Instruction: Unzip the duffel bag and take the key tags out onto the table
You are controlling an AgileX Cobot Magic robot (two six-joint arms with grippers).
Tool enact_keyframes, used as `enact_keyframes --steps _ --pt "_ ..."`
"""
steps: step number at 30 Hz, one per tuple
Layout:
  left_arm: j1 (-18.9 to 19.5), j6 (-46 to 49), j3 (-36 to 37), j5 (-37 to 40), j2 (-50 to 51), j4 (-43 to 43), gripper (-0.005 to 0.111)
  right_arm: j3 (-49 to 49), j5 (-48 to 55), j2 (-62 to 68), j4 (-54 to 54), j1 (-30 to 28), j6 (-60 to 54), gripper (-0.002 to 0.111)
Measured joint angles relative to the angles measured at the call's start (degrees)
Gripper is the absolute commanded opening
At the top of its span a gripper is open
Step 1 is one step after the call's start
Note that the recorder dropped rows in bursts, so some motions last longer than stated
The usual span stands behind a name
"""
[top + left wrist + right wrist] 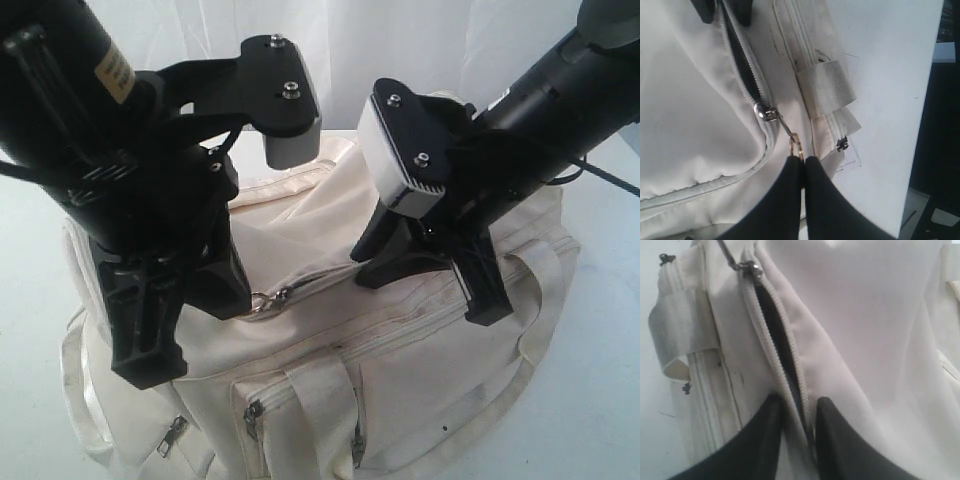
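Bag: the large cream fabric duffel bag sits on the wide white desk with its top zip uppermost. The left wrist view shows a band of bare desk between the bag's side and a desk edge; the exterior view has no desk edge in frame.
Left claw: the left claw is pinched fully together on the small metal ring of the zipper pull. The link runs taut to the silver slider. Holding the ring rather than the slider likely gives a straight pull along the teeth.
Right claw: the right claw straddles the zip's edge at the other end of the parted stretch, with fabric and zip tape between its fingers. It is probably there to anchor the soft bag against the pull. Its jaws are partly open and still closing, so it is not yet clamped.
Opening: a dark slit of grey lining shows between the slider and the right claw. Closed zip runs on past the slider, so unzipping looks partly done.
Key tags: not visible in any view, presumably inside the bag.
Views: only the exterior view shows both arms over the bag and the shut side-pocket zips. The exterior view also shows the slit and the pinched ring.
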Motion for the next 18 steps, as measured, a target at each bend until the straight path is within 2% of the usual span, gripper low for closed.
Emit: enact_keyframes --steps 1,18 --pt "0.0 0.0 0.0 0.0 0.0 -0.1 0.0 0.0 0.27 0.0 0.0 0.0 0.0 0.0" --pt "0.0 0.0 0.0 3.13 -0.02 -0.53 0.0 0.0 2.05 0.0 -1.68 0.25 2.37 0.0"
